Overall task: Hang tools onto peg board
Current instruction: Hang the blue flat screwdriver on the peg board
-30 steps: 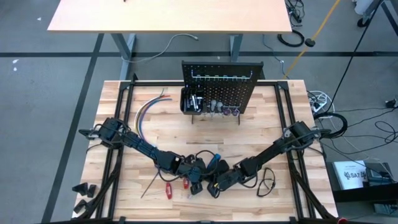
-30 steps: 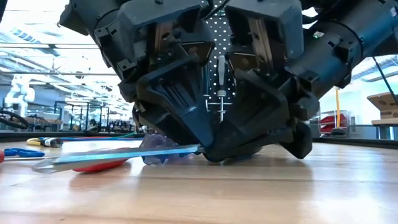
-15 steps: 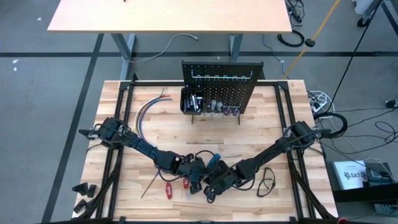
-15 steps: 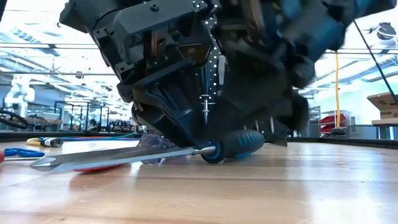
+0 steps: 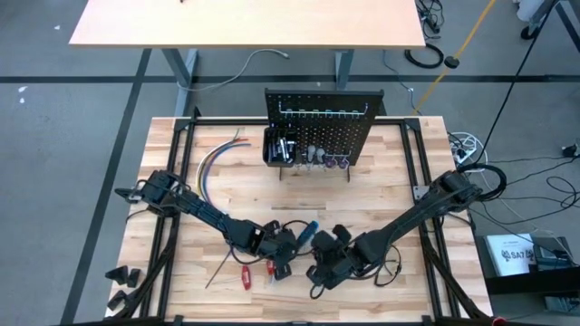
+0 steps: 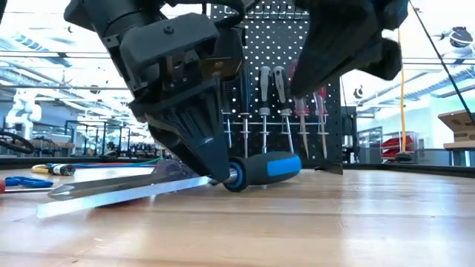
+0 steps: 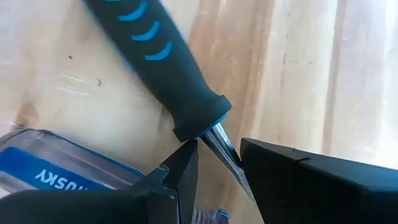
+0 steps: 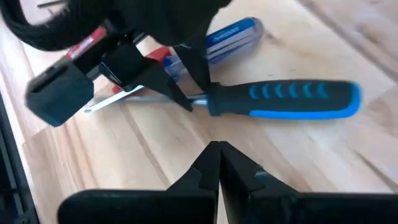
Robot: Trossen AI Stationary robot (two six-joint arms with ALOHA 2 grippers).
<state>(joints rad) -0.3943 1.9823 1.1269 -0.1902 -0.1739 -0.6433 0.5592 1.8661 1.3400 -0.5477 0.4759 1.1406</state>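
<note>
A screwdriver with a black-and-blue handle (image 8: 292,99) lies on the wooden table near its front edge, handle (image 6: 267,169) resting on the wood. My left gripper (image 7: 217,152) is part open around its metal shaft beside the handle. My right gripper (image 8: 217,149) hangs shut and empty above the table, just on the near side of that handle, raised at the top right of the low view (image 6: 349,44). The black peg board (image 5: 322,122) stands upright at the far middle, with several tools hanging on it and a small bin (image 5: 279,147) on its front. My left gripper has the screwdriver's shaft (image 7: 219,138) between its two parted fingers, right beside the handle's collar. The fingers (image 6: 211,167) slant down from above and from the table's left, lying across the shaft. The screwdriver lies nearly level, its handle on the table.
A clear-handled screwdriver with a blue label (image 7: 56,171) lies close beside the black-and-blue one. Red-handled tools (image 5: 245,274) and a bare shaft (image 5: 217,270) lie at the front left. Coloured wires (image 5: 213,163) lie at the far left, a black cable loop (image 5: 390,264) at the front right.
My right gripper, shut throughout, has risen off the black-and-blue handle and drawn back toward the right, tipping as it went. The handle, hidden under it before, now lies uncovered on the table. My left gripper has tipped a little and stayed part open around the shaft.
</note>
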